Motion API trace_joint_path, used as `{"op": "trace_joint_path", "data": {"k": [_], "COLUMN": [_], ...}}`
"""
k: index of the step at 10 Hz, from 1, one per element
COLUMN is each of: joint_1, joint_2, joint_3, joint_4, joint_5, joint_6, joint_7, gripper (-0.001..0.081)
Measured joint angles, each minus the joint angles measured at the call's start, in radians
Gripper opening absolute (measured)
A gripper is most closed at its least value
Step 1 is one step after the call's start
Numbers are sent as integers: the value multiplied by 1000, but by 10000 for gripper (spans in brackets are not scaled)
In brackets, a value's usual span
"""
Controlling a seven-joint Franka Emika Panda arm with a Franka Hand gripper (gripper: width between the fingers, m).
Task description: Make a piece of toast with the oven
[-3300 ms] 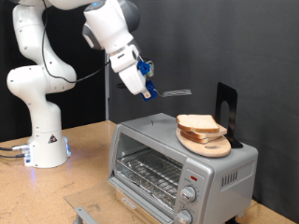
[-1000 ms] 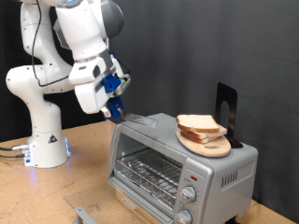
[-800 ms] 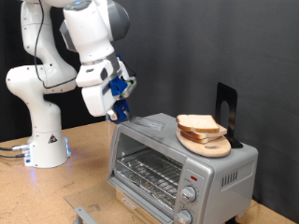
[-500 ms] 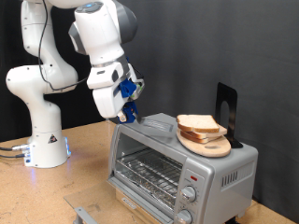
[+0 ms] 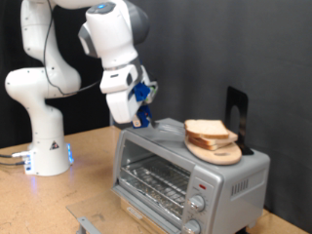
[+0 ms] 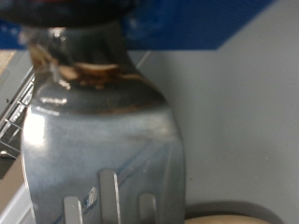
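The silver oven stands at the exterior view's lower right, its glass door folded down open and the wire rack showing inside. On its roof a round wooden board carries two stacked bread slices; the upper one is the piece of toast. My gripper hangs over the roof's left end, shut on the handle of a slotted metal spatula whose blade points at the bread, a short gap away. The wrist view is filled by that spatula, with the board's edge past its tip.
A black upright stand rises behind the board on the oven roof. Two knobs and a red light sit on the oven's front right. The arm's white base stands at the left, and the grey metal piece in front of the oven is the open door's handle.
The arm has come down, lowering the spatula towards the oven roof beside the bread. The bread and board have not moved.
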Motion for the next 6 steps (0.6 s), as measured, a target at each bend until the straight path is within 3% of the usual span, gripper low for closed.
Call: {"op": "trace_joint_path", "data": {"k": [6], "joint_1": [6], "joint_2": [-24], "joint_3": [1], "joint_4": [6], "joint_5": [48], "joint_6": [-10], "joint_7": [-39], "gripper": [391]}}
